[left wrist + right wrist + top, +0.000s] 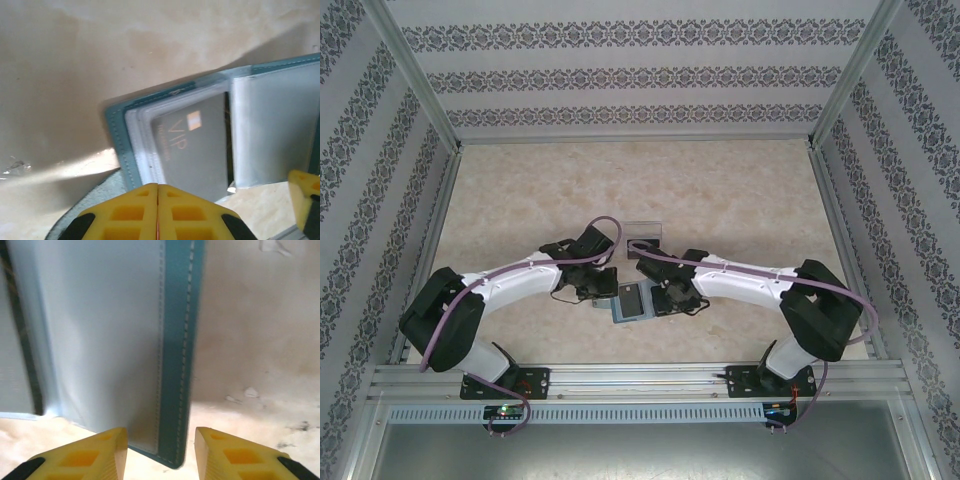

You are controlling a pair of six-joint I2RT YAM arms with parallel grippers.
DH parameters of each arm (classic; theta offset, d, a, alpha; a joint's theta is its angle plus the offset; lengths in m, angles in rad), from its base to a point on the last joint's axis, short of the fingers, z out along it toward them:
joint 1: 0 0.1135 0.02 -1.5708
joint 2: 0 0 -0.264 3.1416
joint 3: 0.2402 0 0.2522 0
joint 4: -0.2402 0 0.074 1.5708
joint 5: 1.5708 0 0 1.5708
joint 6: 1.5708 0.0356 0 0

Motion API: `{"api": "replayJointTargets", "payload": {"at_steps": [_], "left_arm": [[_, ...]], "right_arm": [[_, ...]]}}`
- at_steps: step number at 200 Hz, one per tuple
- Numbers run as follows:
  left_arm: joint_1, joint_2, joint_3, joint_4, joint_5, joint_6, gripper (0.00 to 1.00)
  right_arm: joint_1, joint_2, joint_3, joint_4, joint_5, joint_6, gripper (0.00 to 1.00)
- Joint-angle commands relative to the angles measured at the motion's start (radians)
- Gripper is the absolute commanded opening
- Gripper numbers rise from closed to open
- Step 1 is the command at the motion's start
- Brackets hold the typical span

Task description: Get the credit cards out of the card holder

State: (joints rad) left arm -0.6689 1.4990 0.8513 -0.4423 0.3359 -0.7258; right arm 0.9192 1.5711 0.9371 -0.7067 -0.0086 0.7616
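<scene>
The card holder [631, 301] lies open on the table between both grippers, teal-edged [116, 134] with a paler inside. A grey credit card [197, 147] marked VIP sits in a clear sleeve on its left half. The right half shows a pale blue-grey pocket [100, 340]. My left gripper [158, 186] is shut, its yellow tips meeting at the holder's near left edge, with nothing visibly held between them. My right gripper [160, 431] is open. Its fingers straddle the holder's near right corner [177, 390] with a gap on each side.
A small clear plastic tray [645, 230] stands just beyond the grippers. One of the right gripper's yellow fingers [306, 197] shows at the edge of the left wrist view. A soft grey-green flap [82, 202] lies left of my left fingers. Patterned walls enclose the table.
</scene>
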Motion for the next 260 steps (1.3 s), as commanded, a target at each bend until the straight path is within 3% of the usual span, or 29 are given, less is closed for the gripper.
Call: {"api": "replayJointTargets", "payload": {"at_steps": [1, 80, 156, 260], "left_arm": [[-0.018, 0.022, 0.043, -0.043, 0.006, 0.030, 0.10], [-0.044, 0.068, 0.058, -0.002, 0.040, 0.004, 0.11], [-0.054, 0.105, 0.022, 0.036, 0.047, -0.019, 0.06], [-0.054, 0.127, -0.010, 0.034, 0.023, -0.016, 0.06]], "right_arm": [[0.007, -0.029, -0.011, 0.022, -0.038, 0.025, 0.40], [-0.002, -0.060, 0.089, -0.071, 0.060, -0.010, 0.40], [-0.036, 0.022, 0.090, 0.183, -0.174, 0.002, 0.21], [-0.099, 0.142, 0.046, 0.331, -0.312, 0.020, 0.20]]}}
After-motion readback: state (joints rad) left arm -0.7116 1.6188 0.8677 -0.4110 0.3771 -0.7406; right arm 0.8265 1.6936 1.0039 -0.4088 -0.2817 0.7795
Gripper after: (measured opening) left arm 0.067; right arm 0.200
